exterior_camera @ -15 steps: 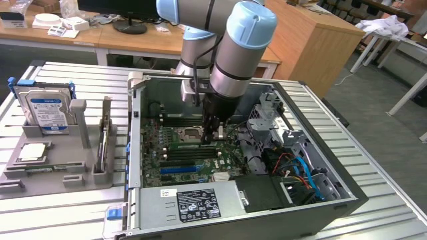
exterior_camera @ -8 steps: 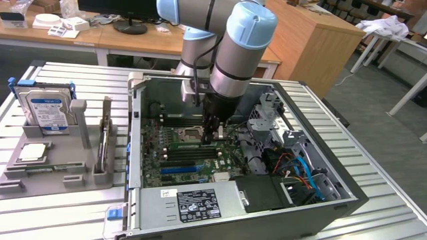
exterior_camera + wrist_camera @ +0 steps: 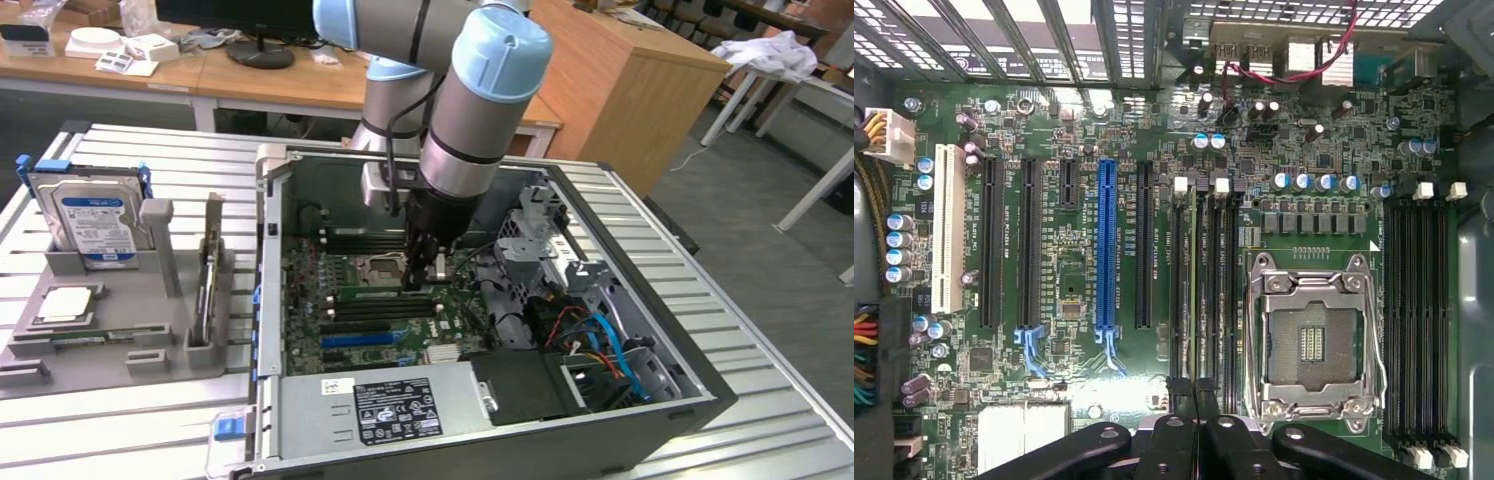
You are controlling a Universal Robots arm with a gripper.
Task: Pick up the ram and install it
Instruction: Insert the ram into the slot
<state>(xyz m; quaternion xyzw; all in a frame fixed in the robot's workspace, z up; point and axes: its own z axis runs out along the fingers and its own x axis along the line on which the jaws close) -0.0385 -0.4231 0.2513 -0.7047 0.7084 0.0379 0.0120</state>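
Note:
The ram [image 3: 1200,290] shows edge-on as a thin strip standing in a black memory slot of the motherboard [image 3: 1334,150], beside the empty processor socket [image 3: 1309,345]. In the exterior view the ram [image 3: 380,291] is a pale green strip just in front of the socket [image 3: 384,266] inside the open computer case. My gripper [image 3: 1195,395] is shut, its two black fingers pressed together right at one end of the ram. In the exterior view the gripper [image 3: 427,275] points straight down at the ram's end toward that view's right. Whether the fingertips touch the ram I cannot tell.
A blue long slot [image 3: 1106,240] and black expansion slots lie beside the memory slots. Drive cages and cables [image 3: 601,340] fill the case on the exterior view's right. A grey fixture [image 3: 120,350] outside the case carries a hard drive [image 3: 94,215] and a silver chip [image 3: 67,305].

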